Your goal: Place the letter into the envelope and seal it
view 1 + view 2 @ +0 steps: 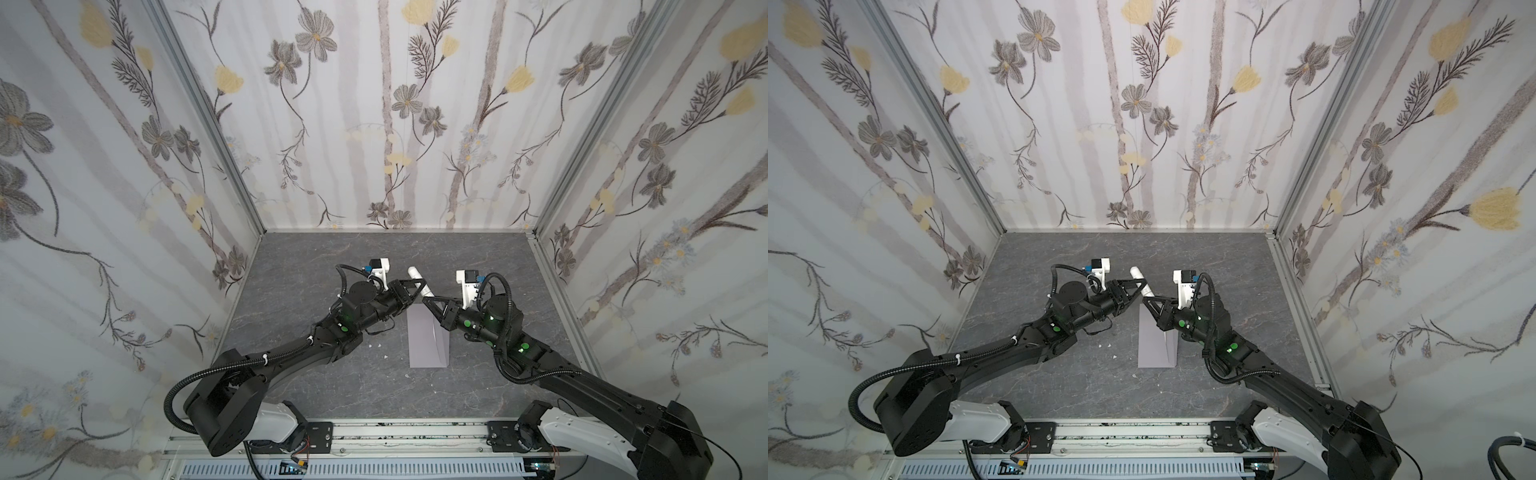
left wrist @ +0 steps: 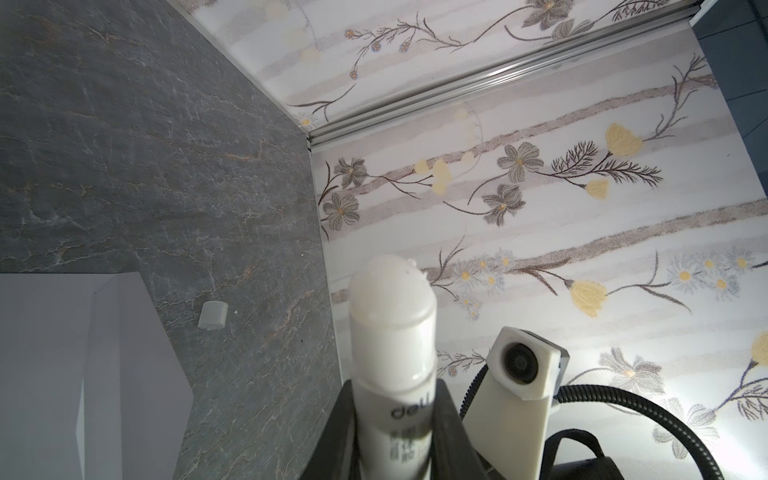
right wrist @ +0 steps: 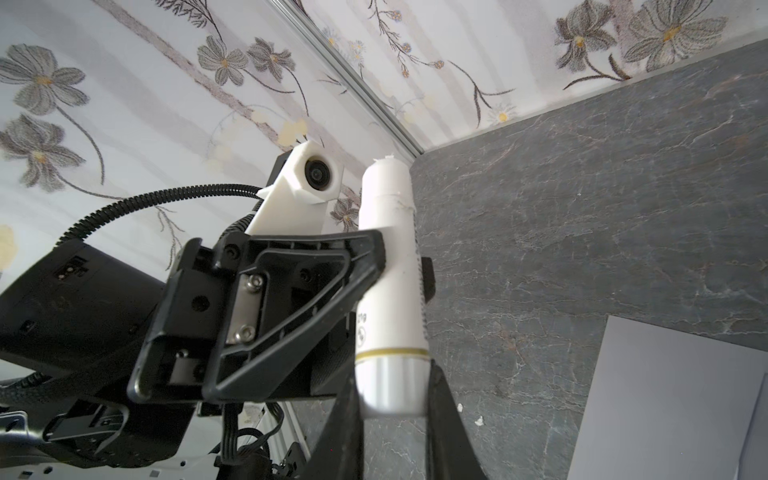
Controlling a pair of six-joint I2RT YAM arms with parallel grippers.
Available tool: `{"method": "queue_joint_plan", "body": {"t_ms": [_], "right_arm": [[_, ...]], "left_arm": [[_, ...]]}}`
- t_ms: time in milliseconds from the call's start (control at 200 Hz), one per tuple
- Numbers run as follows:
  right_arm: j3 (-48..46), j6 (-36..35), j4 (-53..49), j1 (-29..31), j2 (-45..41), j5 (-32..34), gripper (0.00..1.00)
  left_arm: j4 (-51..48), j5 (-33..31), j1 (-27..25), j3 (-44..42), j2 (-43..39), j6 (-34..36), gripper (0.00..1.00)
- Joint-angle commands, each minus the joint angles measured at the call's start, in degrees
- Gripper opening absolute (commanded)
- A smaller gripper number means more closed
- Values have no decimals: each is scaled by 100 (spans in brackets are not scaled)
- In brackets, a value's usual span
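The grey-lavender envelope [image 1: 426, 345] [image 1: 1154, 349] lies flat at mid-table, its long side running front to back. The letter is out of view. Above the envelope's far end both grippers hold one white glue stick [image 1: 415, 274] [image 1: 1137, 274], uncapped, with glue showing at its tip. My left gripper [image 1: 420, 286] [image 2: 395, 428] is shut on the tube's body [image 2: 392, 332]. My right gripper [image 1: 428, 300] [image 3: 392, 399] is shut on the silver base of the glue stick [image 3: 390, 270]. The envelope [image 2: 62, 353] [image 3: 673, 395] shows at the edge of both wrist views.
The glue stick's small white cap [image 2: 212, 315] lies on the dark marbled table past the envelope. Small white crumbs [image 1: 378, 345] lie left of the envelope. Flowered walls close in the back and both sides.
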Motion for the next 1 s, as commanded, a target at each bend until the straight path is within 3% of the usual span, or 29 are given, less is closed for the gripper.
{"method": "queue_joint_plan", "body": {"t_ms": [0, 135, 290, 330, 480, 665, 994], "right_arm": [[-33, 638, 1207, -75, 26, 35, 13], [-56, 641, 1163, -97, 26, -14, 16], [-172, 124, 943, -88, -121, 264, 44], [-230, -76, 843, -72, -202, 415, 47], [-367, -872, 372, 169, -576, 1223, 50], [-212, -1913, -517, 1033, -696, 2515, 50], [-282, -2330, -670, 1598, -502, 3359, 51]], "left_arm": [[-218, 358, -53, -51, -30, 110, 0], [-218, 319, -55, -81, -51, 96, 0], [-218, 176, -23, -134, -68, -208, 0], [-226, 163, -1, -147, -36, -352, 0], [-218, 201, 46, -152, 98, -834, 0], [-218, 319, 85, -44, 245, -1250, 0], [-210, 509, 70, 111, 305, -1678, 0]]}}
